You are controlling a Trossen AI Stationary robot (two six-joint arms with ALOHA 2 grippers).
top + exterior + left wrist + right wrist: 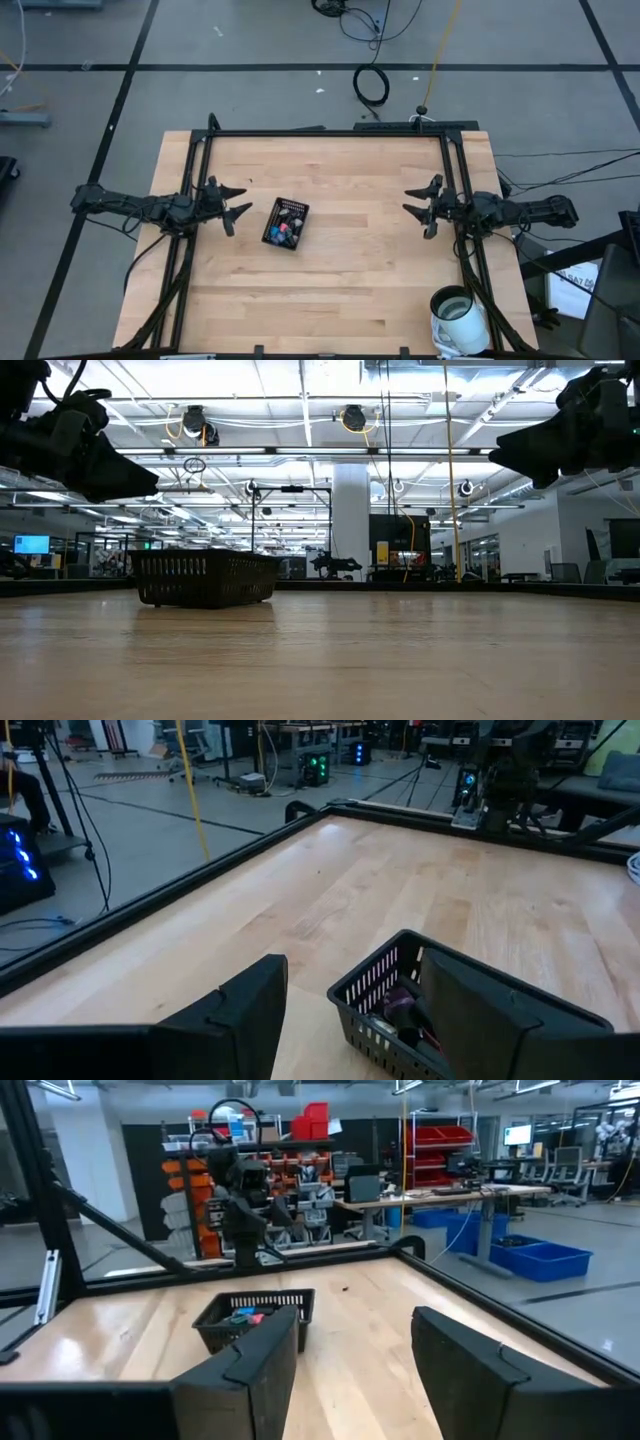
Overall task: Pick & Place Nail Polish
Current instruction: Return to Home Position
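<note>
A small black slotted tray (pixel 286 223) rests flat on the wooden table, left of centre. Tiny nail polish bottles (pixel 284 233) lie inside it, red and blue ones showing; a few also show in the left wrist view (pixel 400 1010) and the right wrist view (pixel 246 1317). My left gripper (pixel 235 203) is open and empty, above the table just left of the tray. My right gripper (pixel 418 200) is open and empty, near the table's right edge, far from the tray. In the low view the tray (pixel 205 577) stands on the table with both grippers well above it.
A black metal frame (pixel 330 133) runs along the table's far edge and sides. A white mug-like container (pixel 458 312) stands at the near right corner. Bare wood lies between the tray and my right gripper.
</note>
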